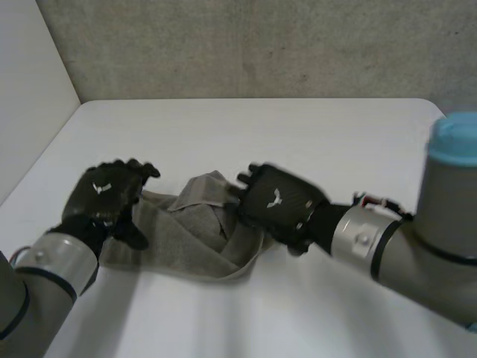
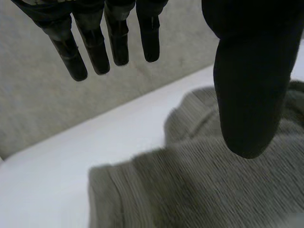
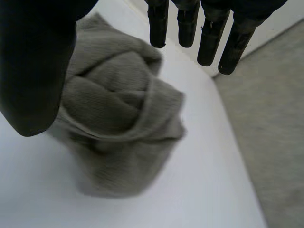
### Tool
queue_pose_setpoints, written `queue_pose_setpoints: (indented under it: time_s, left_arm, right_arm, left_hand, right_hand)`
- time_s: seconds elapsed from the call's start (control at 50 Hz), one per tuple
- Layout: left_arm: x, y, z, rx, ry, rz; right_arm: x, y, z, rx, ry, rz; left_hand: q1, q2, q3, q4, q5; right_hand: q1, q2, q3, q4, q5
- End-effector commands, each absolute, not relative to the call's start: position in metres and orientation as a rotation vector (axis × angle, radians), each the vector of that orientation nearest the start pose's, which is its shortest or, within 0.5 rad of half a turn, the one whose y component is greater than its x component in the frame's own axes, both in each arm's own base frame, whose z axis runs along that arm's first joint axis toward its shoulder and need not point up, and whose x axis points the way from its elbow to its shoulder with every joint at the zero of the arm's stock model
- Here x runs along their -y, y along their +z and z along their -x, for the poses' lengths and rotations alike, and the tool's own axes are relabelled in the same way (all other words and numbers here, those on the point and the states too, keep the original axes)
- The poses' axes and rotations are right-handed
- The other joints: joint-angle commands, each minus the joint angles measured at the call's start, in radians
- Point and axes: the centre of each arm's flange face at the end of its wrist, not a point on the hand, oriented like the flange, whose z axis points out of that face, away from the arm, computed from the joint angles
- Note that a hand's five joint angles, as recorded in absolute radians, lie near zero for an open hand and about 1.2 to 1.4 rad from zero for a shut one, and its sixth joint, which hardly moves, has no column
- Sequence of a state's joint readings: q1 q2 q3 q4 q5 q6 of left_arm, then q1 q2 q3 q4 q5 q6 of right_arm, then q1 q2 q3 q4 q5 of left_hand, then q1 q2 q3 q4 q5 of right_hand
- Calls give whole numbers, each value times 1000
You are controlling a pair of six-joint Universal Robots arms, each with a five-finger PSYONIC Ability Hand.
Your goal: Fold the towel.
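— Which step is this?
— Early, it seems: the left hand [image 1: 104,195] and right hand [image 1: 274,203] hang over the ends of the rumpled grey-green ribbed towel [image 1: 190,235], fingers [image 2: 95,52] straight, gripping nothing.
— Next?
— Likely pinch its edges and spread it flat on the white table [image 1: 261,127].

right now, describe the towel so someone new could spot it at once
Look at the white table. On its near side, between the left robot hand and the right robot hand, lies the towel. It is the only cloth there: grey-brown, ribbed and crumpled into a loose heap.
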State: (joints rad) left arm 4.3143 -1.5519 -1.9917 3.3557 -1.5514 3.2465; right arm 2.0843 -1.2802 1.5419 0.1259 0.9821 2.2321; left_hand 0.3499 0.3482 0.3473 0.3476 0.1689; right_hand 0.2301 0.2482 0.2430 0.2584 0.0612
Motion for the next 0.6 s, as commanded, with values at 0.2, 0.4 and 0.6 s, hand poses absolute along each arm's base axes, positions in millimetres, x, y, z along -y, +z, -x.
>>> queue_pose_setpoints:
  time_s: [0.2, 0.4, 0.6]
  left_arm:
    - [206, 155, 236, -2615, -2019, -770]
    - [238, 126, 246, -2580, -1953, -818]
    - [288, 224, 277, -2033, -2425, -727]
  right_arm:
    - [200, 149, -352, -1284, -1711, 2099]
    - [219, 144, -367, -1311, -1835, 2111]
    - [282, 260, -374, -1475, -2575, 1456]
  left_hand:
    - [-116, -114, -113, -113, -109]
    - [826, 828, 829, 828, 833]
    - [1046, 1048, 1049, 1049, 1053]
  right_hand:
    - [107, 89, 94, 78, 101]
    - [1003, 985, 990, 975, 997]
    - [1166, 1148, 1153, 1138, 1161]
